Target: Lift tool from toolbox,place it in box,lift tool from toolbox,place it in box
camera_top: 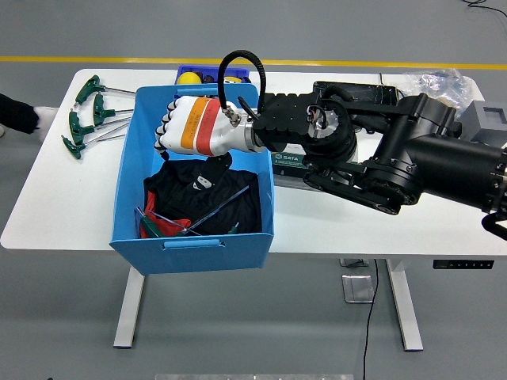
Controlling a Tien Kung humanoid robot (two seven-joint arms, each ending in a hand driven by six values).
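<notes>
Right hand point(194, 131) above box point(127, 170) — tool point(198, 215) lies below

A white desk point(71, 214) stands on a grey floor point(261, 340) crossed by a yellow line point(95, 59) behind it. At the desk's far edge sits a small dark-blue bin point(207, 73) holding something yellow point(188, 78) (round, as far as can be told). Crumpled clear plastic point(436, 79) lies at the far right corner, with a grey case point(489, 119) just beside it at the right edge. At the left edge a person's dark trouser leg and pale shoe show beside the desk.
</notes>
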